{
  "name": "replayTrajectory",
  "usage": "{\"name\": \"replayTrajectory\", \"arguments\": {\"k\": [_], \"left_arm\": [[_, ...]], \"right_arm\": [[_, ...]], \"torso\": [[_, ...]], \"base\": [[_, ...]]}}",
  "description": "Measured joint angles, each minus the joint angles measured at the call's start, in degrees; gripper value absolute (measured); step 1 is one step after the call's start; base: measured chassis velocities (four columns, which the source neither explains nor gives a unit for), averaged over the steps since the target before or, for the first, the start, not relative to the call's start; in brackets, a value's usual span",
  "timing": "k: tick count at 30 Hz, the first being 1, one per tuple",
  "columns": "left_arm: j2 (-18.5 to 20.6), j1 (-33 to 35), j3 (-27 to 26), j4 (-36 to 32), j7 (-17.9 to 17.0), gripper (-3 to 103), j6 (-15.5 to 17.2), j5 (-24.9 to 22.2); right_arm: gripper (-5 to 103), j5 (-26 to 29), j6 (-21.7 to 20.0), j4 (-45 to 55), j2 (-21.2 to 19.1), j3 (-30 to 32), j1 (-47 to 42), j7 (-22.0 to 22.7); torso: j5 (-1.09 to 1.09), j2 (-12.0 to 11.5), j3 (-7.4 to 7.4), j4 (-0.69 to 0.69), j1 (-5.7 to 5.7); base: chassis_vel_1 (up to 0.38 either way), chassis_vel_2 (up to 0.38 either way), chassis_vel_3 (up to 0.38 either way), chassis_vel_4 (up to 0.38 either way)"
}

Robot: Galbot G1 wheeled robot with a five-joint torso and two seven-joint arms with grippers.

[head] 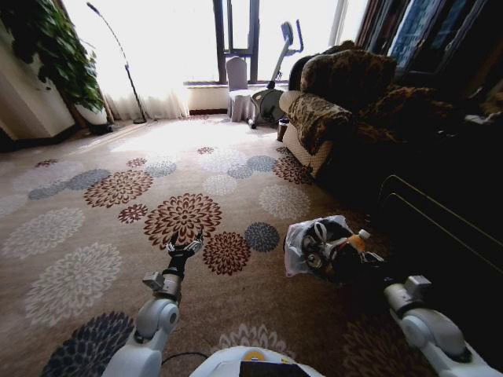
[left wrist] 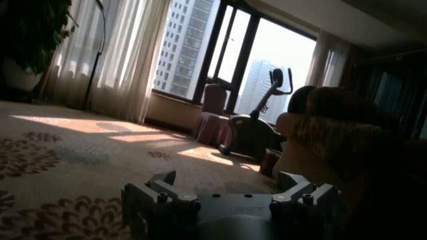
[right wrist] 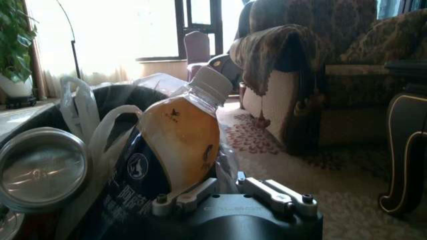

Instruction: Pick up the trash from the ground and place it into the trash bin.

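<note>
The trash bin [head: 297, 245], a dark bucket lined with a pale plastic bag, stands on the carpet at the right. Trash fills it: an orange bottle [head: 356, 239] with a pale cap leans out of the top. Up close I see the bottle [right wrist: 181, 137], a silver can end [right wrist: 41, 169], white bag loops [right wrist: 79, 107] and the bottle's dark blue label [right wrist: 139, 186]. My right gripper [right wrist: 227, 184] sits at the bin's rim just to the right of the bottle, its fingers drawn close with nothing seen between them. My left gripper [head: 185, 247] hovers open over the flowered carpet, left of the bin.
A brown patterned sofa [head: 346, 94] runs along the right. A dark table with a curved leg [right wrist: 403, 150] stands close to the bin. An exercise bike [head: 277, 71], a floor lamp [head: 118, 55] and a potted plant [head: 63, 55] stand by the far window.
</note>
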Motion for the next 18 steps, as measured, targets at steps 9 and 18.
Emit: {"name": "replayTrajectory", "arguments": {"k": [9,18], "left_arm": [[0.01,0.0,0.0,0.0,0.0,100,0.0,0.0],[0.01,0.0,-0.02,0.0,-0.01,100,0.0,0.0]], "right_arm": [[0,0.0,0.0,0.0,0.0,0.0,0.0,0.0],[0,0.0,0.0,0.02,0.0,0.0,0.0,-0.03]], "torso": [[0.0,0.0,0.0,0.0,0.0],[0.01,0.0,0.0,0.03,0.0]], "base": [[0.0,0.0,0.0,0.0],[-0.048,-0.046,0.061,0.075]]}}
